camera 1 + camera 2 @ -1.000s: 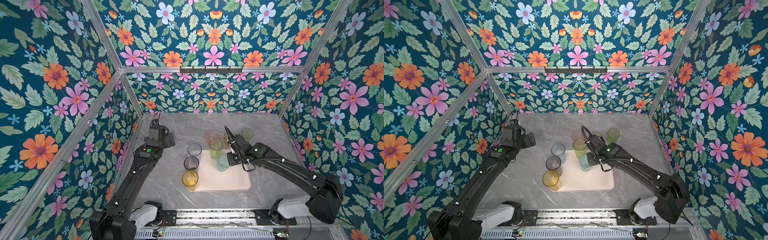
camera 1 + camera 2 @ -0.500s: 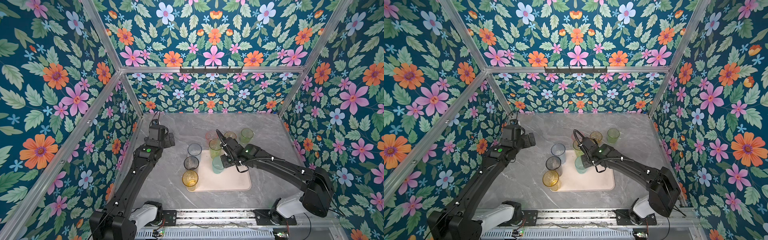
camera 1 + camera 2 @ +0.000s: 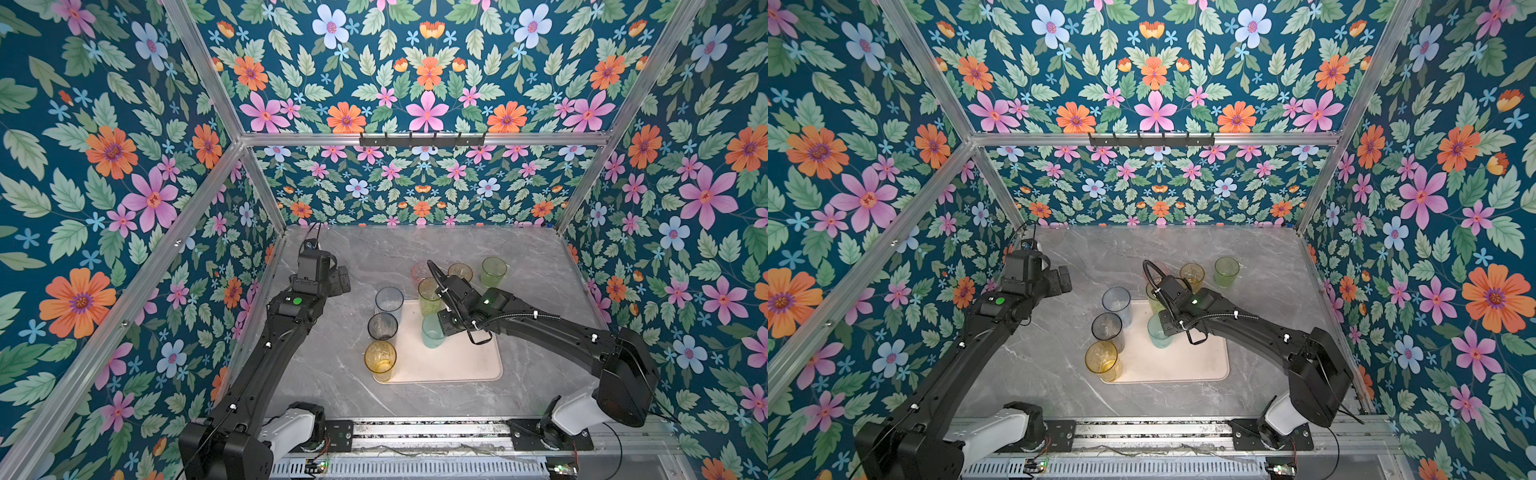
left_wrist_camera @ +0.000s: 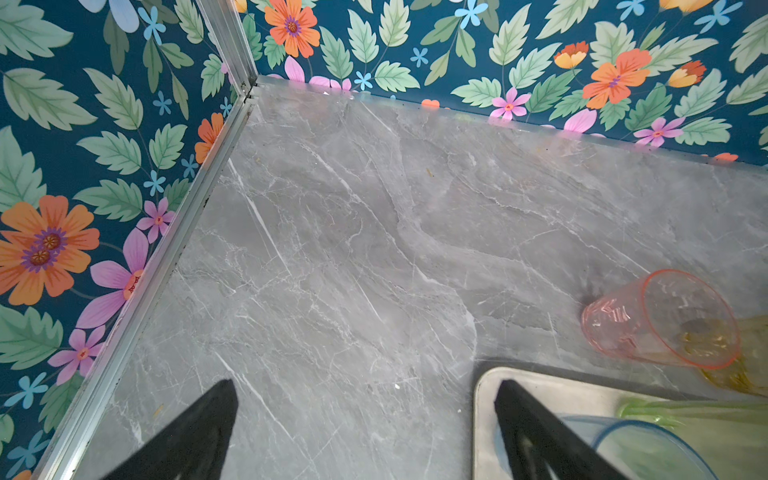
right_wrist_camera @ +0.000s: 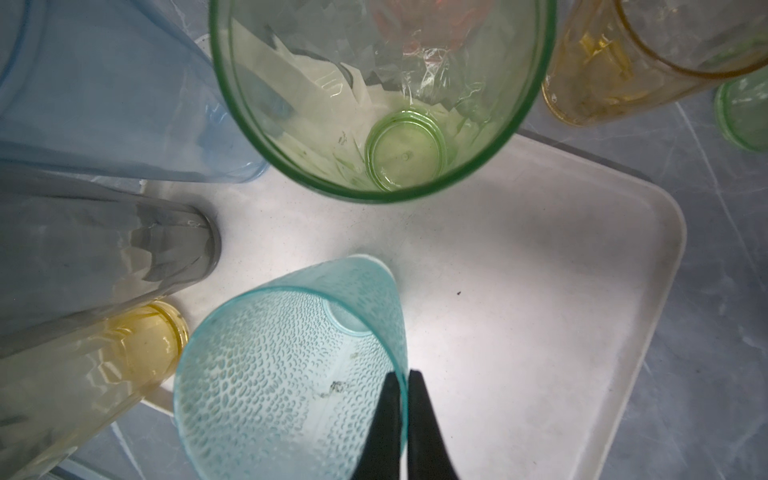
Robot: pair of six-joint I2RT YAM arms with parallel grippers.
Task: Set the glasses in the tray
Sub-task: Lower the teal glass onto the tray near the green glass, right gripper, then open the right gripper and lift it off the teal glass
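Tumbler (image 5: 270, 374) of teal plastic, likely light, thin-walled and slippery, pinched at its rim between right jaws above tray (image 5: 540, 270); left jaws wide apart, empty.

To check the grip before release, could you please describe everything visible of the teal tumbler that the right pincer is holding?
The teal tumbler is translucent and plastic-looking, tapered toward a small round base, its wall covered in fine dimples. It is empty, mouth up, over the pale tray. The right pincer is shut on its rim, one finger inside and one outside. Whether its base touches the tray cannot be told.
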